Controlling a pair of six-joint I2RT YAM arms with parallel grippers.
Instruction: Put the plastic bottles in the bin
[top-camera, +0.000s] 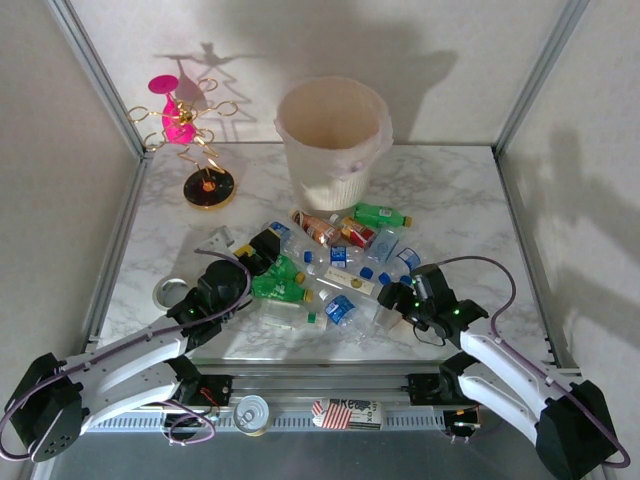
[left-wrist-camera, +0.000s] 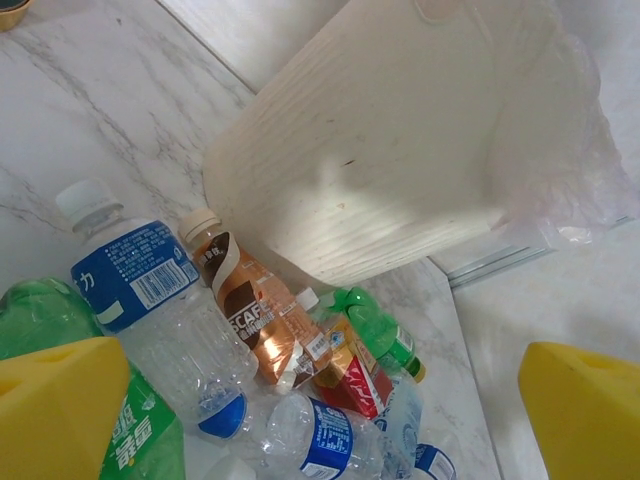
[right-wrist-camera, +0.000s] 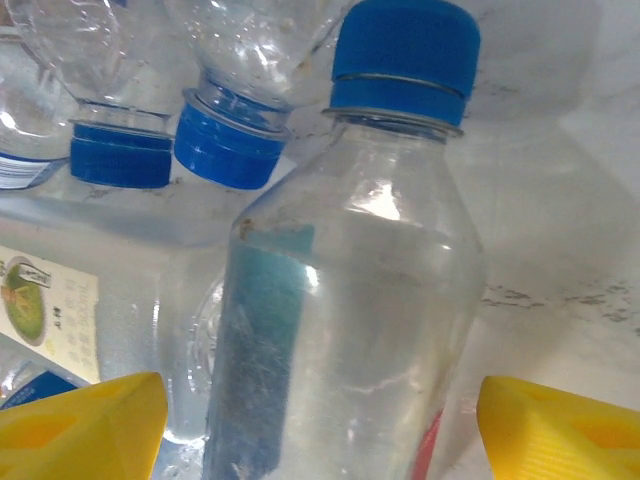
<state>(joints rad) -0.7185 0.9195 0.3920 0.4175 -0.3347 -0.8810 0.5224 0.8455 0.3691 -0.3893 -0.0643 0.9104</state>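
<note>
The clear blue-capped bottle (right-wrist-camera: 350, 280) at the near right edge of the plastic bottles (top-camera: 330, 265) heaped on the counter (top-camera: 450, 190), the bin (top-camera: 325, 175) beyond them, looks empty, light, thin-walled and slick, so the right hand (right-wrist-camera: 320, 430), fingers parted astride it, should squeeze its barrel gently; the left hand (left-wrist-camera: 320, 405) hangs released

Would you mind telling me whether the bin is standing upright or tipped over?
Upright: the bin stands on its base on the table, its open mouth facing up.
</note>
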